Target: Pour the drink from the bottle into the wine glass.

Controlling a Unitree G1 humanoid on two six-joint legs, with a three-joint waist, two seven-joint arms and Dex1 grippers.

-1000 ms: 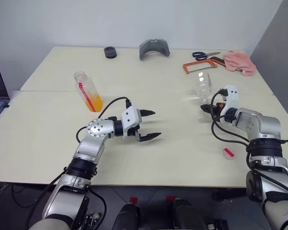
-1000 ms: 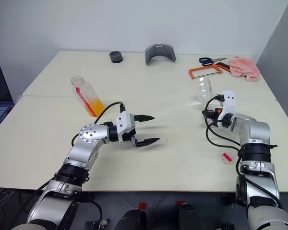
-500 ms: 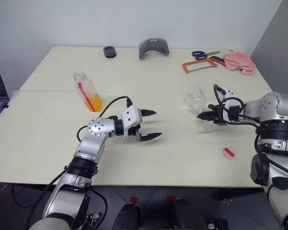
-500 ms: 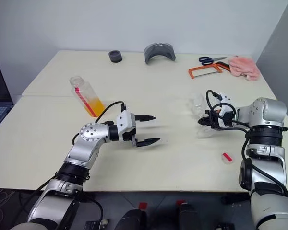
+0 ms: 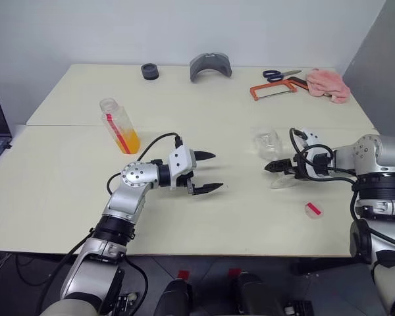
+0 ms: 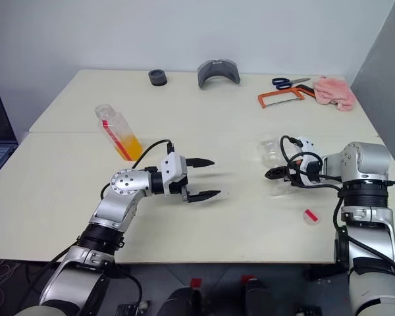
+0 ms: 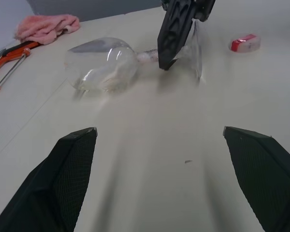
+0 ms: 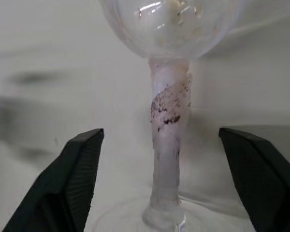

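Both grippers gape; the wine glass (image 6: 272, 155) apparently lies tipped.

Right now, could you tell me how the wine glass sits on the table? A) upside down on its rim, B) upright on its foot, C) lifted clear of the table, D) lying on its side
D: the wine glass lies tipped over on the table, bowl to one side and foot to the other, with the right gripper's open fingers either side of its stem.

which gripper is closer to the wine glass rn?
Right. The right gripper is open astride the stem of the wine glass, which lies on its side. The left gripper is open over the table's middle, well short of it.
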